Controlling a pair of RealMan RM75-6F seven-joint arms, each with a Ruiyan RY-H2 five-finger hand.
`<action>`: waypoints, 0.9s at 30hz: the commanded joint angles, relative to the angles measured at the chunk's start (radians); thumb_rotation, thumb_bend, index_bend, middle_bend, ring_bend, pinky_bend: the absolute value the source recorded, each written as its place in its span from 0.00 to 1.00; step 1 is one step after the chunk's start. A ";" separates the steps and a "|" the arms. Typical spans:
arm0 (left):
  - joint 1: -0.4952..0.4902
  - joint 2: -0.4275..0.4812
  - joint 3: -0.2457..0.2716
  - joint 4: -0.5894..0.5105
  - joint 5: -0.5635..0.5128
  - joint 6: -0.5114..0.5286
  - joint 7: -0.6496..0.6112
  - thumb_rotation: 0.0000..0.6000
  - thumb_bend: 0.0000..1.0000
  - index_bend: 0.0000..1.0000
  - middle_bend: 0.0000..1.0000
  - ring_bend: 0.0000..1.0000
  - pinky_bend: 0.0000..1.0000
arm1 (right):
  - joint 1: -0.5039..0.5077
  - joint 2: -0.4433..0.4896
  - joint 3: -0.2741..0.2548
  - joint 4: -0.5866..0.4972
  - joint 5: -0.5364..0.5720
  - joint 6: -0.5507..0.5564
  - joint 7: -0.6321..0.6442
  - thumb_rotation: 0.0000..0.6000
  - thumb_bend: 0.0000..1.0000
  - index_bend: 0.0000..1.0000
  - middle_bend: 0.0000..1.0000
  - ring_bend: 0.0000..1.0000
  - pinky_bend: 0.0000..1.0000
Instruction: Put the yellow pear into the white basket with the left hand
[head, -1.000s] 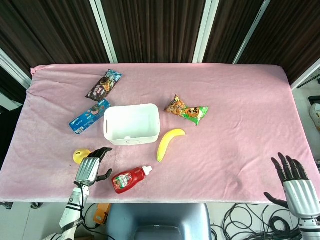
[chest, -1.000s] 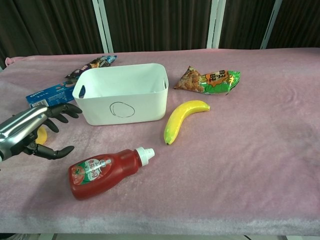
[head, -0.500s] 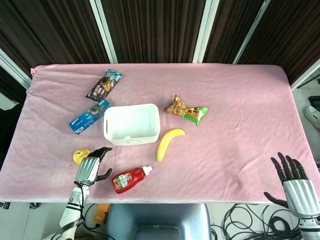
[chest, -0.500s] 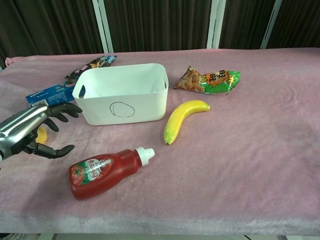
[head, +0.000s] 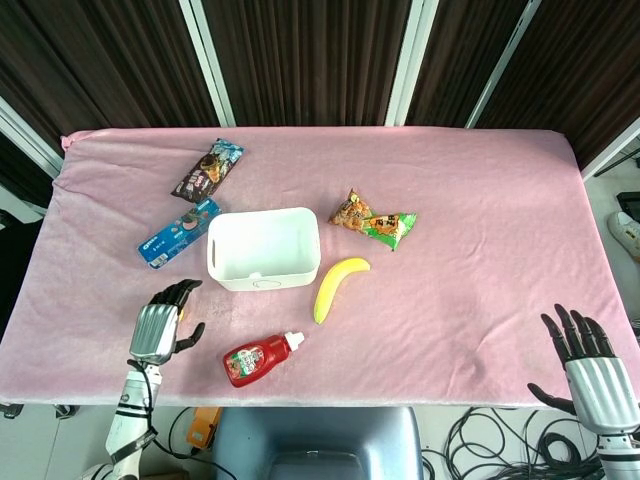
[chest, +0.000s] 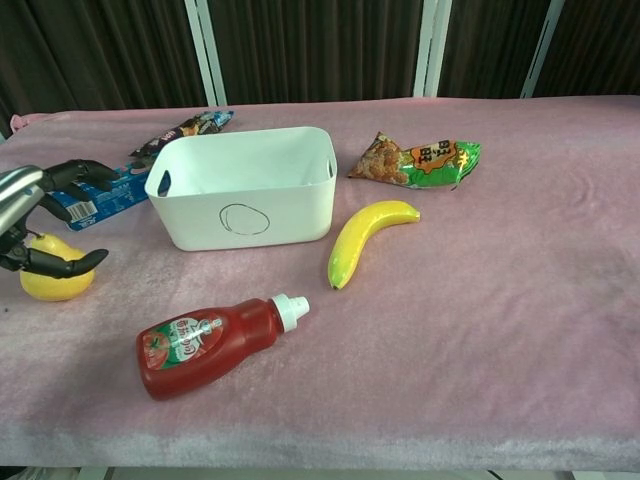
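The yellow pear (chest: 55, 281) lies on the pink cloth at the near left, in front of and to the left of the white basket (chest: 250, 216). My left hand (chest: 32, 222) hovers right over it, fingers spread, thumb low beside the pear's top, nothing gripped. In the head view my left hand (head: 160, 326) covers the pear, and the basket (head: 265, 281) stands empty to its upper right. My right hand (head: 590, 362) is open with fingers apart at the table's near right edge, far from everything.
A ketchup bottle (chest: 205, 343) lies just right of the pear. A banana (head: 335, 286) lies right of the basket, with a snack bag (head: 372, 222) behind it. A blue cookie pack (head: 178, 232) and a dark wrapper (head: 207, 170) lie at the back left.
My left hand has shifted left, from beside the pear to directly above it, uncovering the pear in the chest view. The right hand has stayed put.
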 joint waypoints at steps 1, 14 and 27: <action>0.009 0.031 -0.021 -0.009 -0.036 -0.001 0.008 1.00 0.32 0.18 0.19 0.21 0.32 | 0.000 0.000 0.000 0.000 0.001 0.000 -0.001 1.00 0.10 0.15 0.04 0.04 0.23; 0.038 0.114 -0.032 -0.036 -0.189 -0.109 -0.045 1.00 0.32 0.15 0.15 0.16 0.27 | 0.005 -0.004 0.001 -0.004 0.009 -0.013 -0.017 1.00 0.10 0.15 0.04 0.04 0.23; -0.012 0.022 -0.050 0.084 -0.250 -0.224 -0.123 1.00 0.32 0.20 0.22 0.20 0.26 | 0.006 -0.001 -0.001 -0.005 0.008 -0.013 -0.015 1.00 0.10 0.15 0.04 0.04 0.23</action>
